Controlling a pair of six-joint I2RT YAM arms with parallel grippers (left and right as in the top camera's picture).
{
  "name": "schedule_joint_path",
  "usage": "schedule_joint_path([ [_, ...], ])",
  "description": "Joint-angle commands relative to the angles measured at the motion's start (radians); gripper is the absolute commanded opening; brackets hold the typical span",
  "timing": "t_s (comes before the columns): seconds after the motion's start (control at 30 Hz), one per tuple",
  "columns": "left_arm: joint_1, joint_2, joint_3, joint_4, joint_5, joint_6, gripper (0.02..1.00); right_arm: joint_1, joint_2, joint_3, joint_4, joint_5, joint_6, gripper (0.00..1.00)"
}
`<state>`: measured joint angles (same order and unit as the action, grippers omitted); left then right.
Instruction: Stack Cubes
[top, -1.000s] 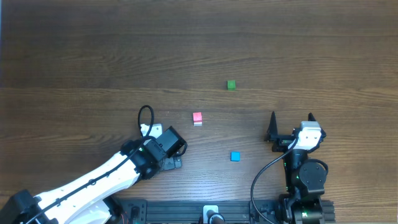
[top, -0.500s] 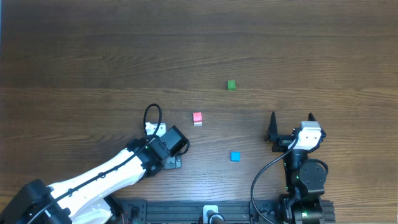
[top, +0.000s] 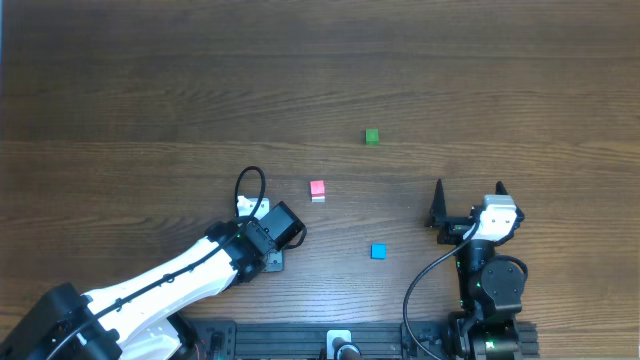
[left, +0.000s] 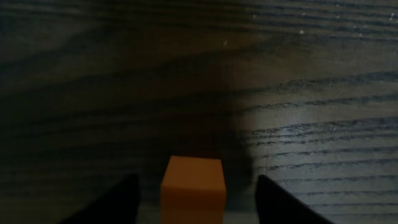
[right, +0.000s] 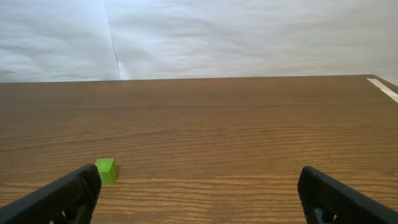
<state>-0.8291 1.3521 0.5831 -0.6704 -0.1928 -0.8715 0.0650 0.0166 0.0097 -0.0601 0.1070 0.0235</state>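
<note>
— Where do we find the orange cube (left: 193, 186)?
— On the counter (left: 323, 87), right between the fingers of the left gripper (left: 197, 178). Those fingers stand apart, and we see a gap on each side of the cube, so nothing is clamped.
— And the stack?
— We see a pink cube (top: 317, 187) sitting on top of a white cube (top: 318, 198) near the middle of the counter, close to the left gripper but apart from it.
— The loose ones?
— A blue cube (top: 378, 251) lies alone between the two arms, nearer their bases than the pink and white pair. A green cube (top: 372, 136) lies farther out on the counter, well apart from the others.
— What about the right gripper (top: 468, 190)?
— We see it close to its own base on the right, fingers spread wide with nothing between them. The green cube lies out ahead of it, well away.
</note>
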Motion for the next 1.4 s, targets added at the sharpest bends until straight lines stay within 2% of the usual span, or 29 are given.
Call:
schedule_joint_path([
  [0.03, -0.003, 0.008, -0.01, 0.002, -0.018, 0.005, 0.505, -0.007, -0.003, -0.005, -0.004, 0.006, 0.005, 0.991],
  [0.13, -0.003, 0.008, -0.012, 0.003, -0.018, 0.004, 0.432, -0.007, -0.003, -0.005, -0.004, 0.006, 0.005, 0.993],
  [0.67, -0.003, 0.008, -0.014, 0.069, -0.006, 0.003, 0.183, -0.007, -0.003, -0.005, -0.004, 0.006, 0.005, 0.991],
  [0.8, -0.003, 0.023, 0.072, 0.089, 0.005, -0.007, 0.099, -0.007, -0.003, -0.005, -0.004, 0.006, 0.005, 0.991],
  [1.17, 0.014, 0.253, 0.612, -0.223, 0.001, -0.006, 0.077, -0.007, -0.003, -0.005, -0.004, 0.006, 0.005, 0.993],
  [1.4, 0.014, 0.367, 0.689, -0.216, 0.031, -0.004, 0.082, -0.007, -0.003, -0.005, -0.004, 0.006, 0.005, 0.993],
])
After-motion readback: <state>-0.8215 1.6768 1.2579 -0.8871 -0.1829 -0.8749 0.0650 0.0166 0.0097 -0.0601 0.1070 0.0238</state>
